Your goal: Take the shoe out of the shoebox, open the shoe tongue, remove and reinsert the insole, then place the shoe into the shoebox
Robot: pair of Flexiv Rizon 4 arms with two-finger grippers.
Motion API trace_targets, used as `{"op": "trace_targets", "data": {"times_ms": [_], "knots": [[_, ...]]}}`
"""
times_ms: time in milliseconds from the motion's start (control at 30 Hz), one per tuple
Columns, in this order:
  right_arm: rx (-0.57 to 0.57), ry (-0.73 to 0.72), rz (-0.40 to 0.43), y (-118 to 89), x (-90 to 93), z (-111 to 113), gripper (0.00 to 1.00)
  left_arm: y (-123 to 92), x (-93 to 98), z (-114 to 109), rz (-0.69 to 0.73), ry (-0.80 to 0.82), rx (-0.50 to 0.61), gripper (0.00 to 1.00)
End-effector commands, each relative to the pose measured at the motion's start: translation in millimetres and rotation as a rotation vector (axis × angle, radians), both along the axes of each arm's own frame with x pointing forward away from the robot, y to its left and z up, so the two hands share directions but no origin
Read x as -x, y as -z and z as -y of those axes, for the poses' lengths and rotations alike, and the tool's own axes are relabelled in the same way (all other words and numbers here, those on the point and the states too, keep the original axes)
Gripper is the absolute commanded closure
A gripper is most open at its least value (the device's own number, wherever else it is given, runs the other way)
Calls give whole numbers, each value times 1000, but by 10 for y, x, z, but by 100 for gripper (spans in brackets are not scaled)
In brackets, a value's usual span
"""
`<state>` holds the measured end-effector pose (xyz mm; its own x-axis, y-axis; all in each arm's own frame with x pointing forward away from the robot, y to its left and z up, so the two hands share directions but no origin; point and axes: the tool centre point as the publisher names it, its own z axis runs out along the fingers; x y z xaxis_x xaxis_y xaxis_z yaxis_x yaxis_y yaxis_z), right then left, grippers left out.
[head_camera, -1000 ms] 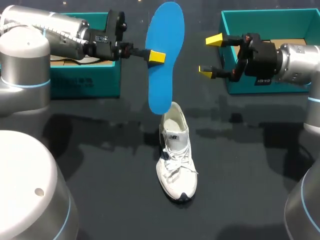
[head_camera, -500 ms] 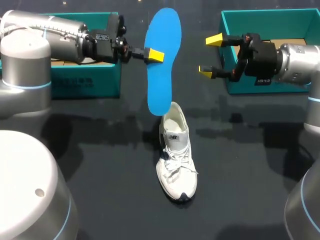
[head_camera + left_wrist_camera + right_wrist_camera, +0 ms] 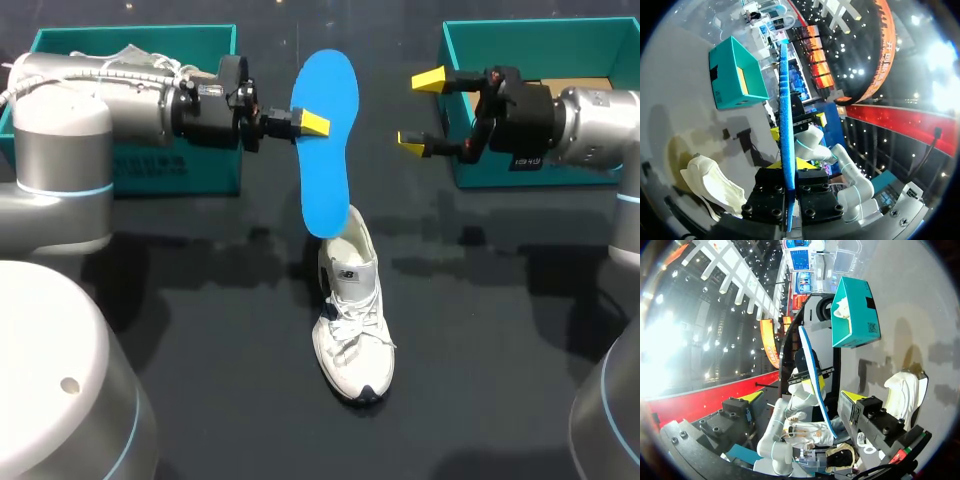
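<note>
Head view: my left arm's tool [image 3: 305, 122] is clamped on the long blue foam insole [image 3: 326, 140], gripping it at its side edge, and the insole hangs nearly upright over the dark table [image 3: 500, 350]. Over the last second the insole has come down a little and swung slightly. Its top edge sits lower than before, and its bottom end now overlaps the heel opening of the white lace-up sneaker [image 3: 352, 318], where earlier it only hung above it. The left wrist has also turned and come down a little.

The sneaker has not moved. It stands on its sole in the middle of the table, toe toward the camera, well apart from the teal cardboard shoebox [image 3: 470, 60] at the far right and the second teal box [image 3: 180, 165] at the far left.

My right arm's tool [image 3: 422, 112] has kept its place in front of the right shoebox, with its yellow fingers spread wide and holding nothing.

In the left wrist view the insole [image 3: 786, 125] shows edge-on between the fingers of the left tool [image 3: 787, 167], with the sneaker [image 3: 712, 182] below and to one side.

I judge that the insole is already out and reinsertion is beginning: the lower end is being lined up with the shoe mouth, though whether it has yet gone inside cannot be told.
</note>
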<state>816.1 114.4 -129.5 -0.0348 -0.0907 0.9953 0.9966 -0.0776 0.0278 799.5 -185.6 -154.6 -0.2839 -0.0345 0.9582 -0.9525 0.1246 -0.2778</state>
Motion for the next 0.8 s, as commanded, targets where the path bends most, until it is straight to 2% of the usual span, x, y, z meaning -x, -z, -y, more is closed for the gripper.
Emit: {"op": "trace_targets", "data": {"times_ms": [33, 300, 800], "knots": [[1, 1, -1, 3, 6, -7, 0, 62, -8, 29, -34, -12, 14, 100], [1, 1, -1, 3, 6, -7, 0, 149, -6, 51, -113, -44, 16, 100], [9, -5, 7, 0, 8, -2, 0, 211, -12, 41, -166, -87, 28, 100]]}}
